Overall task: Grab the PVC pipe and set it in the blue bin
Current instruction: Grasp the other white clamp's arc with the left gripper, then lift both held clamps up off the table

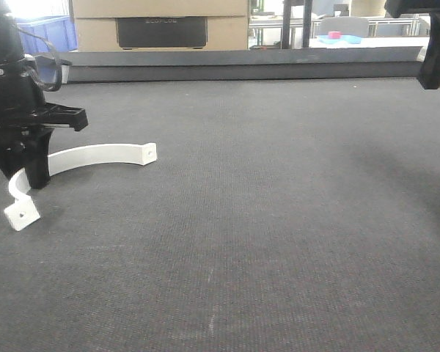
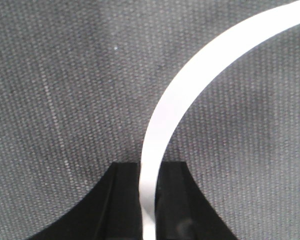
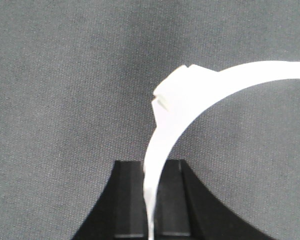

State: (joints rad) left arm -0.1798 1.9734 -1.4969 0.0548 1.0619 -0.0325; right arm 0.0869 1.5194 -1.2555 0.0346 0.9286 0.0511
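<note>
**Two curved PVC pieces, one in each pincer**

Front view: the left pincer (image 1: 35, 176) is lowered onto the dark grey woven mat (image 1: 279, 220) and closed on a white curved PVC pipe band (image 1: 95, 155). The band stands on edge. Its long axis runs from a tabbed end just before the pincer to a holed end well to its right. A blue plastic bin (image 1: 48, 33) is seen far behind. The right pincer (image 1: 434, 70) hangs at the upper edge.

Left wrist view: the band (image 2: 190, 85) is pinched between nearly closed black fingers (image 2: 122, 200), arching away rightward.

Right wrist view: the right pincer (image 3: 150, 170) is closed on a second white curved PVC band (image 3: 200, 95), which bends rightward past a tab.
</note>
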